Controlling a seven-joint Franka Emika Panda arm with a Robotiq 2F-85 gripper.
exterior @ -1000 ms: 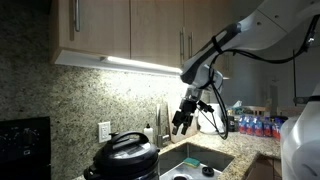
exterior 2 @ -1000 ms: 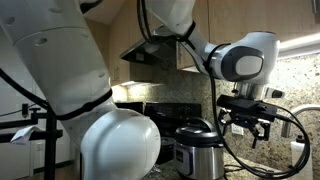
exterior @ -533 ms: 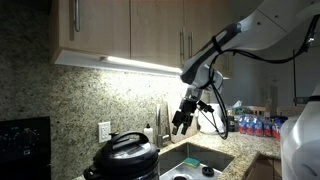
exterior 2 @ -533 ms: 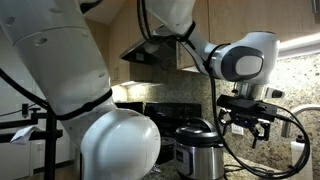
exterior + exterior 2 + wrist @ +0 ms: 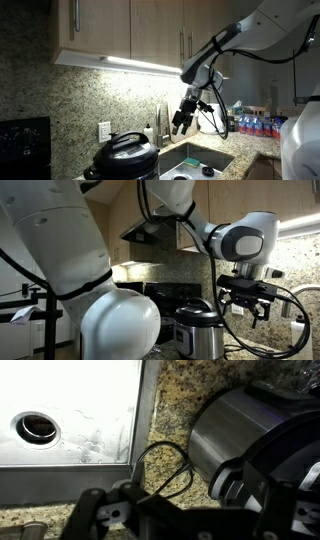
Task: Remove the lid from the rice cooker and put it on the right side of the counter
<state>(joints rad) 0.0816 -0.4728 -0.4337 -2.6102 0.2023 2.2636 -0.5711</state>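
Granite counter [image 5: 176,398] holds your cooker [image 5: 124,164] with the lid [image 5: 124,146] on. Your gripper [image 5: 180,126] hangs high beside it, maybe over the sink [image 5: 85,395] edge, jaws apart and empty.

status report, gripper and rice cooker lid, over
Gripper open, empty, high above sink edge. Lid seated on rice cooker, untouched. Black cord on counter beside cooker; nothing else in the way.

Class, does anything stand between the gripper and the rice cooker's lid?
Nothing visible does. The gripper hangs open above the sink, higher than and beside the lid, which sits on the rice cooker. Only open air lies between them.
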